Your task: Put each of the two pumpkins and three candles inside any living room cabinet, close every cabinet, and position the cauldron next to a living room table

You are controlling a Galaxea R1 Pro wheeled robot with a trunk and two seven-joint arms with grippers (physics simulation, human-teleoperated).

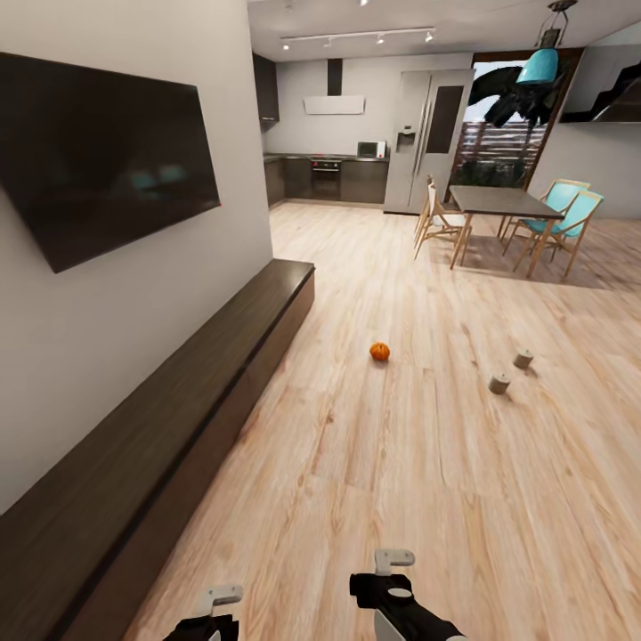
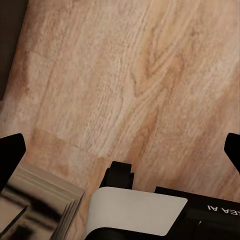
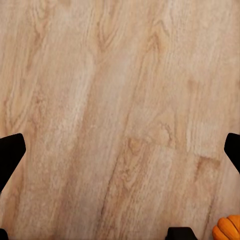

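The left gripper [image 2: 120, 150] and the right gripper [image 3: 120, 150] are both hanging over the bare wood floor [image 1: 427, 463], each with its fingers spread wide and holding nothing. A bit of an orange pumpkin [image 3: 229, 228] is peeking in at the edge of the right wrist view. Out on the floor, another pumpkin [image 1: 380, 352] is sitting near the far end of the long dark cabinet [image 1: 178, 418]. Two stubby candles [image 1: 499, 384] [image 1: 523, 359] are standing close together, farther from the cabinet than that pumpkin. The cabinet is sitting shut under the black TV [image 1: 98, 151].
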